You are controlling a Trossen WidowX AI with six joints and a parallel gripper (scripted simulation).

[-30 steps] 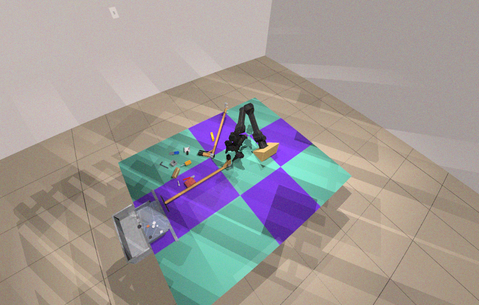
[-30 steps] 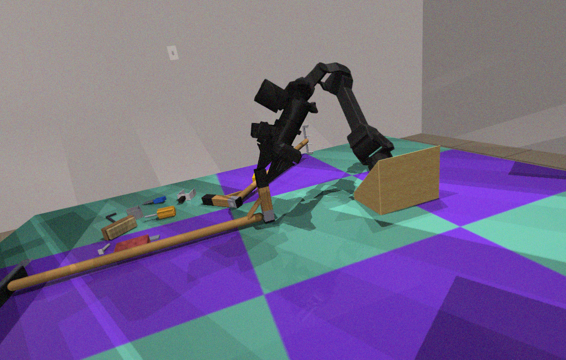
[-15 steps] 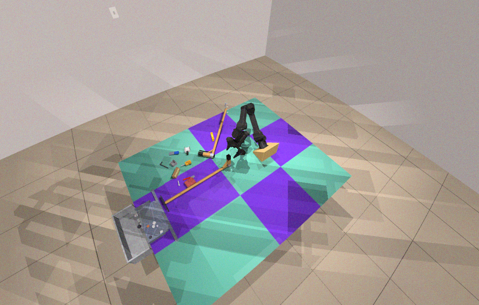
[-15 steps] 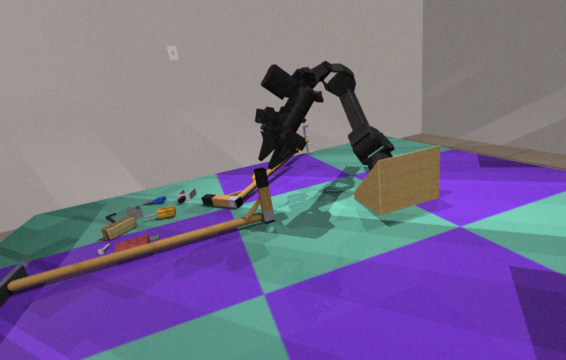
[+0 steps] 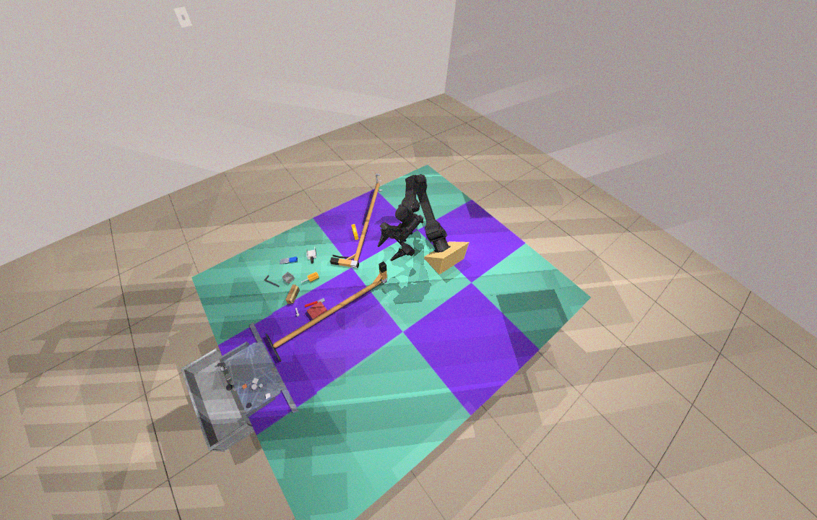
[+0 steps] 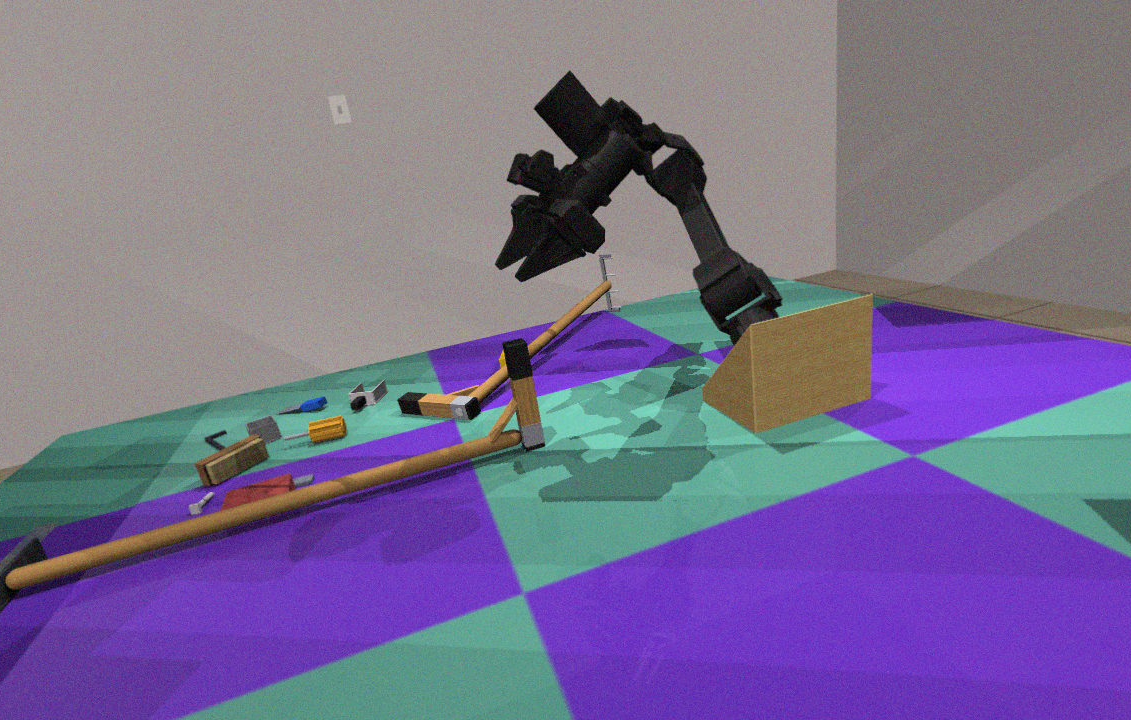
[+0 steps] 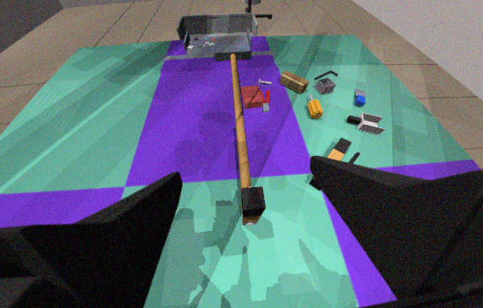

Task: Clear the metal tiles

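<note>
My gripper [image 5: 386,252] [image 6: 508,272] [image 7: 245,169] is open and empty, raised above the table near the long scraper's grip end. The long scraper [image 5: 330,313] [image 6: 283,504] [image 7: 239,124] lies on the table, its black-capped grip post standing up. Its dark blade [image 5: 272,349] [image 6: 1,586] [image 7: 232,56] rests at the near edge of the steel bench plate [image 5: 241,360] [image 7: 234,41]. Several small white, orange and dark tiles lie on the plate. More dark pieces show by the border with the catch box [image 5: 214,404] [image 7: 211,26] at its far end. The box's contents are unclear.
A second wooden-handled tool [image 5: 368,219] [image 6: 582,309] with a toothed end lies behind. A wooden wedge block [image 5: 446,260] [image 6: 811,362] stands by the arm base. A red block [image 5: 316,310] [image 7: 252,97], wooden brush [image 6: 233,460] [image 7: 293,82] and orange-handled tool [image 6: 326,429] [image 7: 315,109] lie beside the scraper.
</note>
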